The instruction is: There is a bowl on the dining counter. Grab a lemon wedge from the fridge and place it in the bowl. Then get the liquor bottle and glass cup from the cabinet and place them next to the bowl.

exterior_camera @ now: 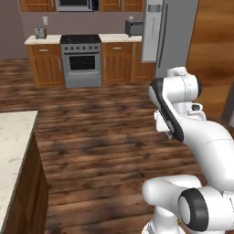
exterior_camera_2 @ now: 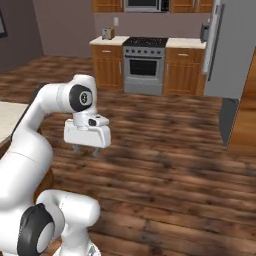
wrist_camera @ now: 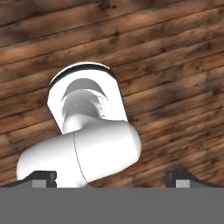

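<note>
The tall grey steel fridge [exterior_camera: 170, 36] with dark bar handles stands open at one o'clock across the plank floor, and the lemon wedge inside, unseen, will likely be light, soft and slippery, best pinched across its rind. The two-finger claw [exterior_camera_2: 85, 149] hangs open and empty, well apart from it.

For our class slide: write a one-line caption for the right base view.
Open gripper hangs empty over the wooden floor, fridge ahead.
</note>
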Robot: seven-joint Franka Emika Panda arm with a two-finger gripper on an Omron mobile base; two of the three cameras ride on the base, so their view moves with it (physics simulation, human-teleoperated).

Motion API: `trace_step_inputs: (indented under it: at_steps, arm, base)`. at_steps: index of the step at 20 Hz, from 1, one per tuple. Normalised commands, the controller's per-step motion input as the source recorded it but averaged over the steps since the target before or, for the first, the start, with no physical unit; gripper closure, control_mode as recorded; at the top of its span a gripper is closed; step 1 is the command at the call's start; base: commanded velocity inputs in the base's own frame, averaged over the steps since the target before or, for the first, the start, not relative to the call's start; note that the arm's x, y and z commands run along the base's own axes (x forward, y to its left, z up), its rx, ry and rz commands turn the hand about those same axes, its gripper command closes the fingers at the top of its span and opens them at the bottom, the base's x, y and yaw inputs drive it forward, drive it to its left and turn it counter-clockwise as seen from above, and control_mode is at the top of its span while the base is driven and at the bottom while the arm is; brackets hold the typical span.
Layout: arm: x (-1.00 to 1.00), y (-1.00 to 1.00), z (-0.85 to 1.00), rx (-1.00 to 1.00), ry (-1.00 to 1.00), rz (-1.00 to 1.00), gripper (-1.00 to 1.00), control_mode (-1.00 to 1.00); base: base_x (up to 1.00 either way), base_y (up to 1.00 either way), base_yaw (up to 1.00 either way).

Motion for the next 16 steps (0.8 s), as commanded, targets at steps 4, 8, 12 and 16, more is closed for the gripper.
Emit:
trace_step_inputs:
  at_steps: [4,8,12,16]
  arm:
    - [0.00,0.00,0.00,0.00,0.00,0.00,-1.00,1.00]
    - [0.00,0.00,0.00,0.00,0.00,0.00,-1.00,1.00]
    - [0.00,0.00,0.00,0.00,0.00,0.00,-1.00,1.00]
    - [0.00,0.00,0.00,0.00,0.00,0.00,-1.00,1.00]
  base:
    - [1.00,-0.58,0.03]
    - [1.00,-0.09,0.00]
    - [1.00,0.00,0.00]
    - [1.00,0.00,0.00]
